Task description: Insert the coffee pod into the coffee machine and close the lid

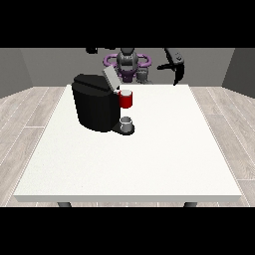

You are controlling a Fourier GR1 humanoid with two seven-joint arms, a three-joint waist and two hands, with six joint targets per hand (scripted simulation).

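Note:
The black coffee machine (pixel 94 107) stands on the table's left half, its grey lid (pixel 109 77) tilted up and open. On the machine's front sits a red pod holder (pixel 126 99), above a small grey cup (pixel 127 122) on the base. A small grey cylinder (pixel 143 74), part of the robot's body, shows beyond the table's far edge. The hand at the view's right (pixel 169 65) hangs raised above the far right of the table, fingers stretched out, holding nothing. The hand at the view's left (pixel 92 50) shows only as a dark shape above the machine.
The white table (pixel 129 164) spreads wide towards the camera, with its front edge near the view's bottom. Wooden floor surrounds it, and grey walls stand behind the robot.

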